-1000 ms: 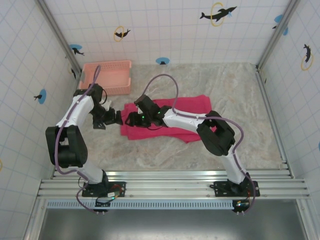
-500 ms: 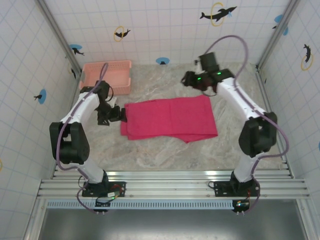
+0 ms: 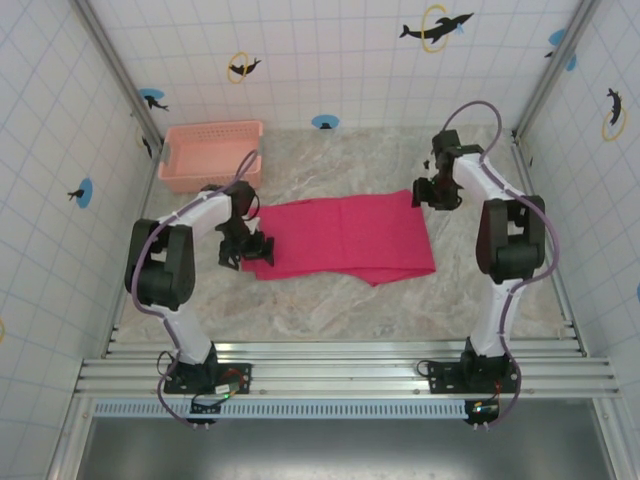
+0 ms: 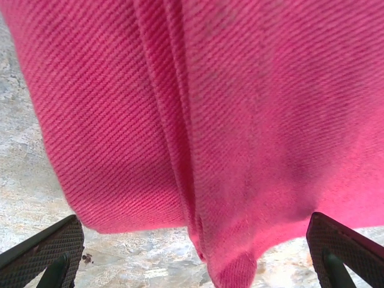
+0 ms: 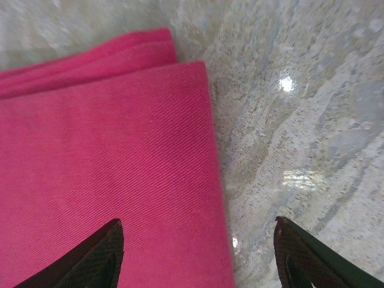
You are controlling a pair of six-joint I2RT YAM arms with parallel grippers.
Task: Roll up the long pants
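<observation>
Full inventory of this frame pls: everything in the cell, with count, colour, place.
long pants: 1, magenta-red, folded flat mid-table
basket: 1, pale salmon-pink lattice, far-left corner of the table
table: 1, grey-beige marbled top
dolphin stickers: several, dark with blue or yellow rings, on the white tiled walls
rail: 1 set, aluminium, near edge under the arm bases
left arm: 1, white and black, reaching to the pants' left end
right arm: 1, white and black, reaching to the pants' far-right corner
left gripper: 1, black, open over the pants' left edge
right gripper: 1, black, open over the pants' corner
</observation>
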